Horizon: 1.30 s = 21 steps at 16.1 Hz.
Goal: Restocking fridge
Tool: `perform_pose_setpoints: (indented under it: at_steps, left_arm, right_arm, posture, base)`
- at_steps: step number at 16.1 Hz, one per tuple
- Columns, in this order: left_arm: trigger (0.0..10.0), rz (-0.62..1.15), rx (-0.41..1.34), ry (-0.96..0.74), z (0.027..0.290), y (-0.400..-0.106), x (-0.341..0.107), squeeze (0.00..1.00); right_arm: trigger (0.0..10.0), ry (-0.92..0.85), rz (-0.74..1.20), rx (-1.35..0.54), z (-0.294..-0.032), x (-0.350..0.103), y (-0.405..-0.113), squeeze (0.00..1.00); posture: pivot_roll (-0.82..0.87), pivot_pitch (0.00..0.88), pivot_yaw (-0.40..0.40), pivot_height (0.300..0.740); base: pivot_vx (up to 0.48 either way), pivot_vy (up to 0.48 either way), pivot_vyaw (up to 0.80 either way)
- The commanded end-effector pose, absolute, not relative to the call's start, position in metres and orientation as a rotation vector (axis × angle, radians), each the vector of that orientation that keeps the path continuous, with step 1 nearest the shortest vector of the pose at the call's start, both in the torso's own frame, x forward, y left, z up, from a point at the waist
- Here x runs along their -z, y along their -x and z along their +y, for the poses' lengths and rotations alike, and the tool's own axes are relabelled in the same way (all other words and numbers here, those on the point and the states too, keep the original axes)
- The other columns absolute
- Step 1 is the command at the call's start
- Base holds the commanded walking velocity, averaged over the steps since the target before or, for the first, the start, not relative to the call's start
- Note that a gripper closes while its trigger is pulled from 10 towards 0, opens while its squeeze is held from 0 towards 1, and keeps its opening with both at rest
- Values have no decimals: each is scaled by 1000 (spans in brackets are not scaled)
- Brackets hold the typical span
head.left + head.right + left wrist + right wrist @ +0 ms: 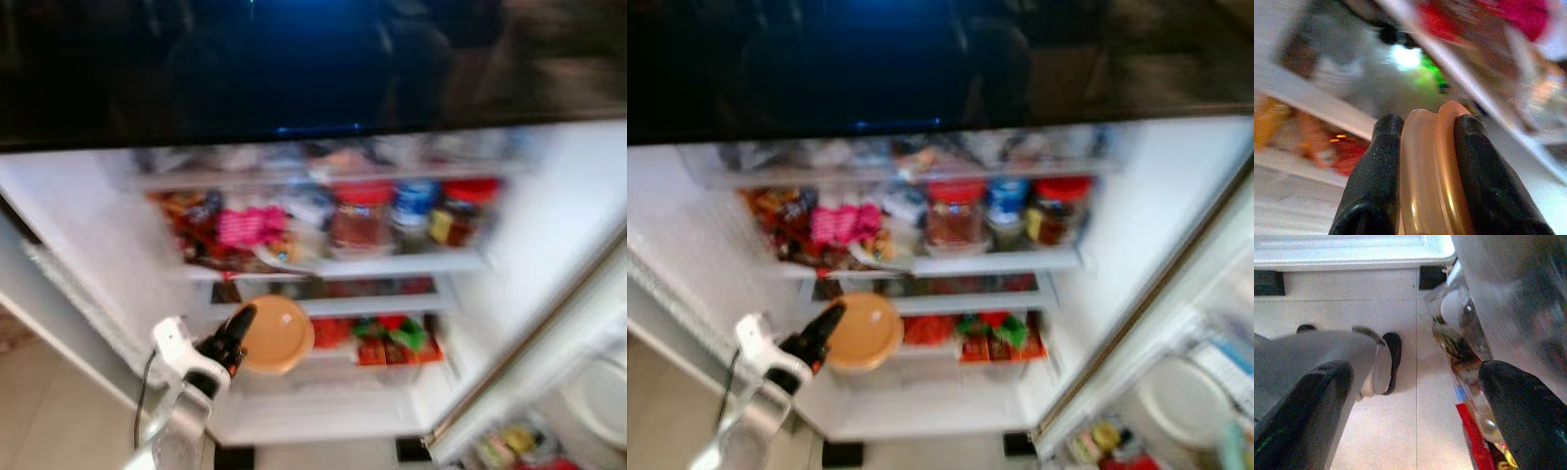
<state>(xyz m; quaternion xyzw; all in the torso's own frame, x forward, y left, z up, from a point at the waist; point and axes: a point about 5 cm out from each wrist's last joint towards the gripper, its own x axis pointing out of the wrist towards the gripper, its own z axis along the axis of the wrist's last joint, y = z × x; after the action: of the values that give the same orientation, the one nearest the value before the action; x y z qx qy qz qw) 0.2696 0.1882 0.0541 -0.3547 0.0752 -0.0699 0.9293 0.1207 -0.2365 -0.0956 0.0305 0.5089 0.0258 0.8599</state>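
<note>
The fridge (549,225) stands open before me, its shelves full of jars and packets. My left gripper (235,338) is shut on a round tan container (274,335), held on edge in front of the lower shelf (333,305). In the left wrist view the black fingers (1376,176) pinch the container's rim (1432,171) from both sides. My right gripper (1415,421) hangs open above the tiled floor with nothing between its fingers.
Red-lidded jars (361,217) and a pink packet (250,225) crowd the upper shelf. Red and green packets (397,338) lie on the lower shelf to the container's right. The right door (1185,392) holds a white plate and small items. A foot (1383,362) rests on the floor.
</note>
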Motion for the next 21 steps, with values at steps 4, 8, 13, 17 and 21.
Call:
perform_pose_setpoints:
  at_steps: [4, 8, 13, 17, 21]
  left_arm:
    - [10000, 194, 195, 746, 183, -266, -48, 0]
    - [10000, 194, 209, 753, 180, -267, -49, 0]
    - [10000, 183, 227, 744, 179, -269, -54, 0]
    - [10000, 178, 241, 739, 177, -272, -56, 0]
    - [10000, 161, 238, 739, 177, -276, -58, 0]
  right_arm:
    - [10000, -63, 1061, -62, -237, 95, -122, 0]
    - [10000, -51, 1062, -84, -237, 95, -122, 0]
    - [10000, -45, 1069, -94, -236, 95, -121, 0]
    - [10000, -52, 1055, -86, -236, 94, -122, 0]
    - [10000, -61, 1056, -77, -236, 95, -119, 0]
  posture:
    - [-25, 88, 2, 740]
    - [-28, 88, 0, 736]
    - [-29, 96, 1, 656]
    - [-27, 90, 1, 636]
    - [-31, 63, 8, 636]
  base:
    - [0, 0, 0]
    - [0, 0, 0]
    - [0, 0, 0]
    - [0, 0, 0]
    - [0, 0, 0]
